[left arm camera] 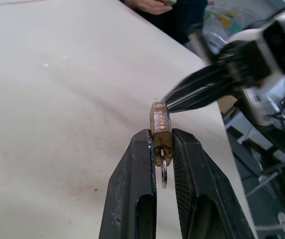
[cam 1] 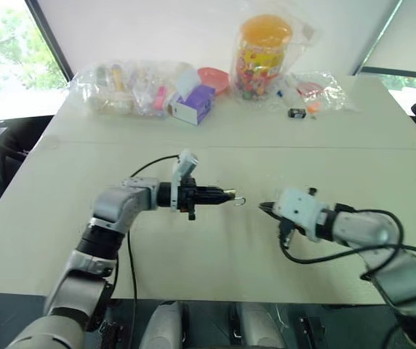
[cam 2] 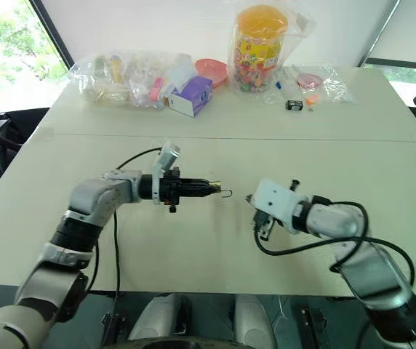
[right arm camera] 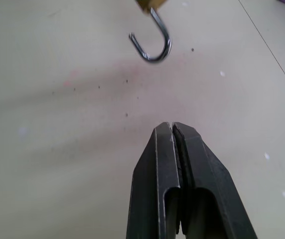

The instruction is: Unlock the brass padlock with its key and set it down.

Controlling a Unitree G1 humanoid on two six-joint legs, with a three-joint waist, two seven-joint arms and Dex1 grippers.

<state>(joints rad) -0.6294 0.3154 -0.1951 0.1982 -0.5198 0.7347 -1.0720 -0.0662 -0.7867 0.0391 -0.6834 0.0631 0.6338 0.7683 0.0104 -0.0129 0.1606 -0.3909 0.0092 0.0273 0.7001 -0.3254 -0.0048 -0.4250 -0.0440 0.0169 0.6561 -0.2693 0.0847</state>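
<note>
My left gripper is shut on the brass padlock and holds it level above the middle of the cream table. The silvery shackle hangs open like a hook and points towards my right gripper. Between the left fingers, a small silvery key head sticks out of the padlock's end. A short way to the right, my right gripper is shut with nothing in it. Its tips face the shackle without touching it.
Along the table's far edge lie a clear bag of small items, a purple and white box, a pink bowl, a bagged orange-lidded jar and a small black item. A person's hand shows beyond the table.
</note>
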